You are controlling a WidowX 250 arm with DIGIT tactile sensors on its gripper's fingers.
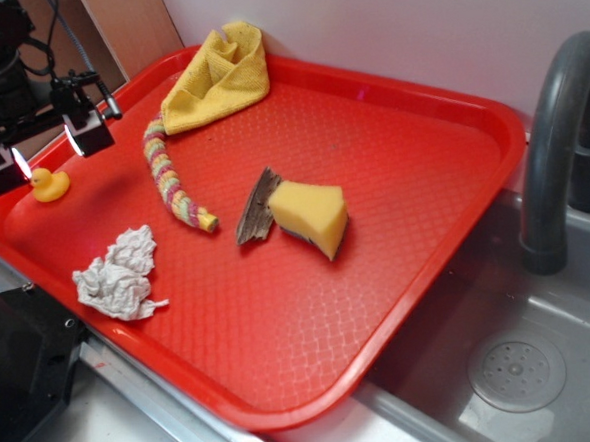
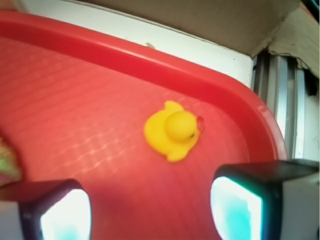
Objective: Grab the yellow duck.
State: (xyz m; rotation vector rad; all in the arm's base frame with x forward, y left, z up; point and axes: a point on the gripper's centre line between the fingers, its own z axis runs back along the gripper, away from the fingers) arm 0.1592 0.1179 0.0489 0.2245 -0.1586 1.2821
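Two views show the approach unfinished. From the exterior camera, the yellow duck [image 1: 50, 184] sits at the far left of the red tray [image 1: 391, 145], with the gripper [image 1: 45, 151] hovering just above it, fingers [image 1: 87, 133] spread and empty. Through the wrist camera, the duck lies centre frame near the tray's curved rim, ahead of both pads and not between them. Descending and closing remain, by my judgement.
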